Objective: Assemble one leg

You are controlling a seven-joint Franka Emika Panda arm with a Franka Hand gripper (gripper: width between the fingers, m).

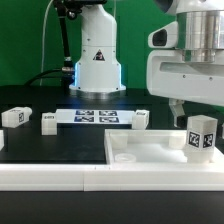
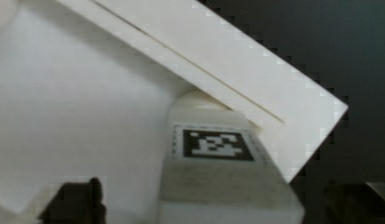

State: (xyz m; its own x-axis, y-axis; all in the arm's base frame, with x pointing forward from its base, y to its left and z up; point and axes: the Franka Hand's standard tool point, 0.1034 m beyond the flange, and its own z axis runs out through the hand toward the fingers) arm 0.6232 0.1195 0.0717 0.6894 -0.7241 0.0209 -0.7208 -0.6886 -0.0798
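Note:
A leg (image 1: pixel 201 137), a short white post with a square tag on its face, stands upright at the corner of the large flat white panel (image 1: pixel 140 152) on the exterior view's right. My gripper (image 1: pixel 190 112) hangs just above it, open. In the wrist view the leg (image 2: pixel 217 150) rises between my two dark fingers (image 2: pixel 73 202), and the gripper (image 2: pixel 215 208) straddles it with a gap on at least one side. The panel (image 2: pixel 82 100) fills the area behind the leg, its raised edge running diagonally.
Three more white tagged legs lie on the black table: two at the exterior view's left (image 1: pixel 12 117) (image 1: pixel 48 121) and one behind the panel (image 1: pixel 140 118). The marker board (image 1: pixel 95 115) lies before the robot base (image 1: pixel 97 60). A white bar (image 1: pixel 60 176) runs along the front.

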